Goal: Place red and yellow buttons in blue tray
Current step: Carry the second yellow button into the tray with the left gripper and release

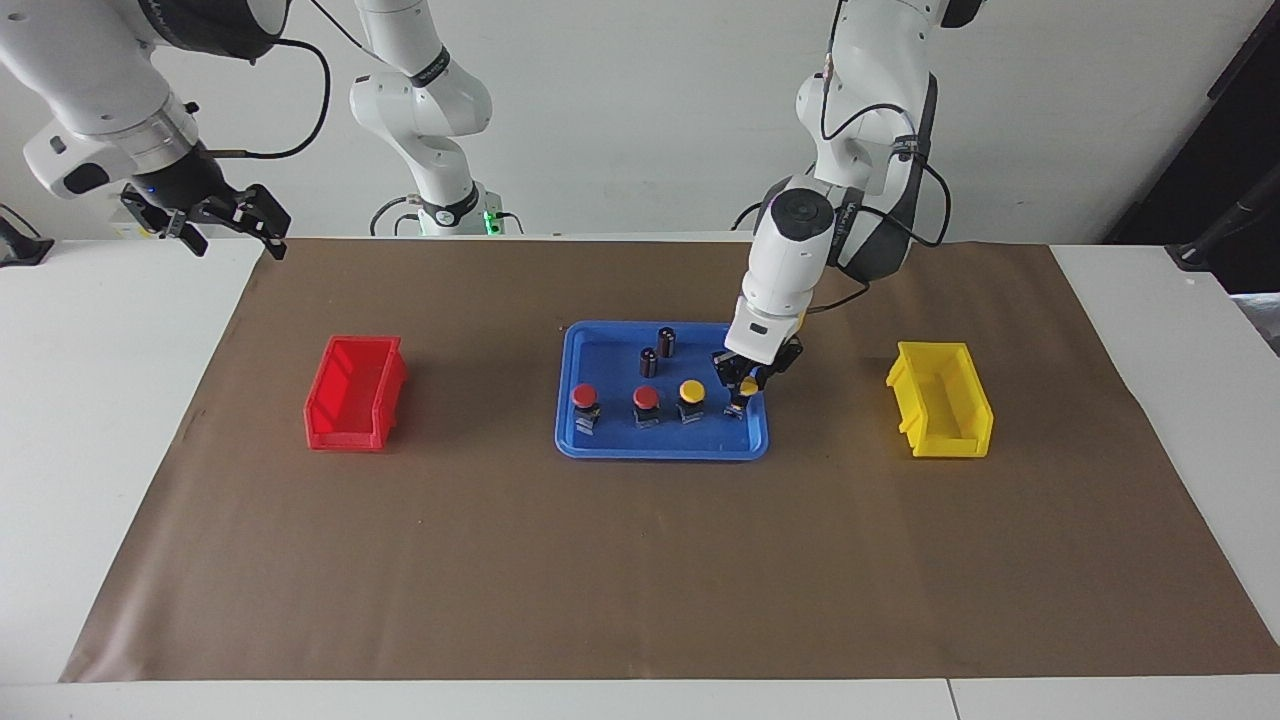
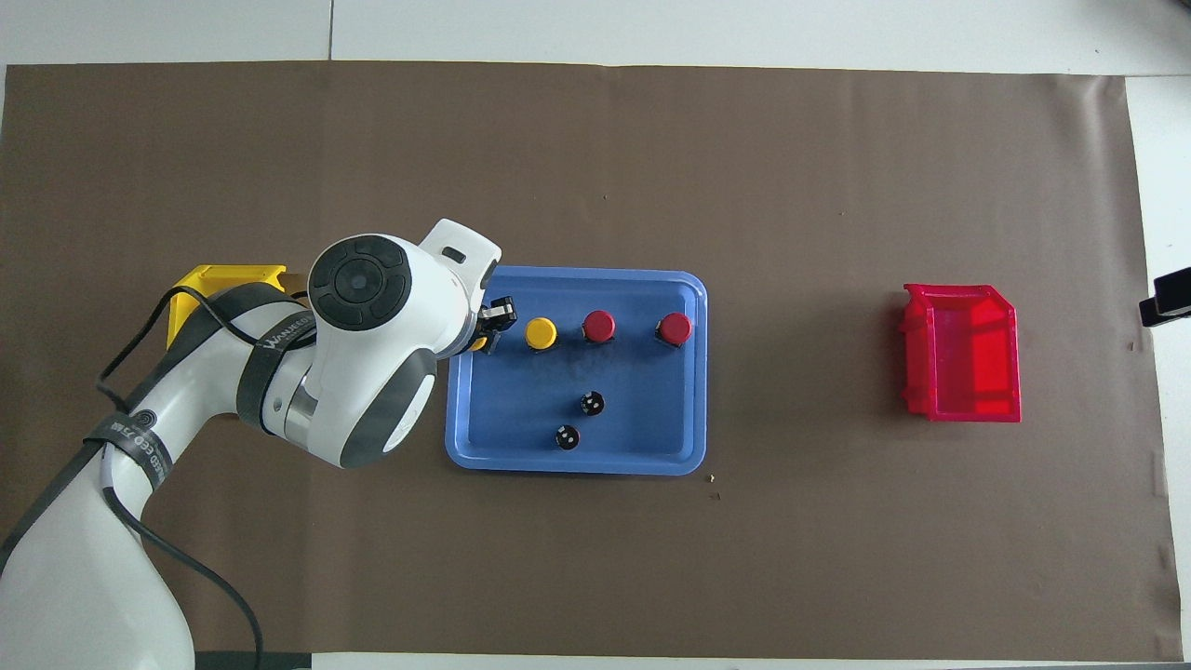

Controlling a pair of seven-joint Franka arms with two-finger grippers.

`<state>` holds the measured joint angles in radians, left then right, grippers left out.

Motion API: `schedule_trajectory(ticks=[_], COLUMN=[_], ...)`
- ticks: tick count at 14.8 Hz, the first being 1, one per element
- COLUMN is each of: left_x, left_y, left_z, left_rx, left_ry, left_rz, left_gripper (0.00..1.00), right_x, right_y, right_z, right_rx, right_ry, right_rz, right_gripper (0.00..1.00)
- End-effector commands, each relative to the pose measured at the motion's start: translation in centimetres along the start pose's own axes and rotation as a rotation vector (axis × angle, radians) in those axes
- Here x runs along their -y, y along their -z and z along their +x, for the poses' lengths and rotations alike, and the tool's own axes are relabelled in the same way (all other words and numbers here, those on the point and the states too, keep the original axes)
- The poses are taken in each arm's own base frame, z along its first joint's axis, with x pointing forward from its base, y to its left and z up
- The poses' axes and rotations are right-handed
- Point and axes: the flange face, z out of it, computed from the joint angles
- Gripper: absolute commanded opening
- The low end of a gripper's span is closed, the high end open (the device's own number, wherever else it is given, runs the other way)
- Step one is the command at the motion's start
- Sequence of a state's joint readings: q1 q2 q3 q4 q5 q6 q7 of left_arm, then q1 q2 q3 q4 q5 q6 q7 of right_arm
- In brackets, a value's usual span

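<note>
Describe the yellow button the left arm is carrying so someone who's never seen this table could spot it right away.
Find the blue tray mid-table, between the red and yellow bins. Over its end toward the yellow bin, the left gripper is shut on the yellow button. The other three buttons stand free in a row on the tray.

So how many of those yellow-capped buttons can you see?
2. One yellow button stands in the blue tray beside the two red ones; the other yellow button is held by the left gripper over the tray's end nearest the yellow bin.
</note>
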<state>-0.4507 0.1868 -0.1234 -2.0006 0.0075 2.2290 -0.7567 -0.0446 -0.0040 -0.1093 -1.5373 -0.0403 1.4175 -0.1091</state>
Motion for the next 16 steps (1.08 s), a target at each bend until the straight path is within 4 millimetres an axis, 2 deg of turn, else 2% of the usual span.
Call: schedule_trajectory(ticks=[1,3,5,6,8,9,11,12,13,16], left_x=[0.1,0.2,0.2,0.4,1.7,3.1,6.0,8.4,10.9,17.3], left_y=[0.2,0.4,0.9,1.4,4.0,5.7,10.1,12.3,13.9,18.1], left_z=[-0.2,-0.1,0.3,0.8,2.5,3.6,6.1,7.7,9.2,10.9], left_rx=[-0.013,-0.011,-0.019,-0.024,-0.009,0.030,0.117,0.135,0.128,0.080], left_ry=[0.017,0.020,0.015,0.013,0.013,-0.026,-0.212,-0.270,-0.289,-0.265], left_rz=[-0.019,-0.017,-0.017,-0.019,0.003,0.039,0.079,0.075,0.064,0.053], left_gripper=[0.61,0.77,0.99,1.00,1.00,1.00,1.00,1.00,1.00,1.00], right_x=[0.0,-0.1,-0.3,-0.2,0.0,0.0,-0.1,0.0,0.0,-0.1], right_y=[-0.1,-0.1,-0.1,-0.2,-0.1,-0.1,-0.1,-0.1,-0.2,-0.1], right_z=[-0.2,-0.2,-0.2,-0.2,-0.2,-0.2,-0.2,-0.2,-0.2,-0.2], right_rx=[-0.007,-0.005,-0.008,-0.005,-0.004,-0.004,-0.005,-0.005,-0.004,-0.007], right_ry=[0.027,0.025,0.024,0.025,0.027,0.027,0.027,0.028,0.028,0.028], right_rz=[-0.012,-0.012,-0.012,-0.011,-0.011,-0.011,-0.012,-0.012,-0.012,-0.010], right_gripper=[1.00,1.00,1.00,1.00,1.00,1.00,1.00,1.00,1.00,1.00])
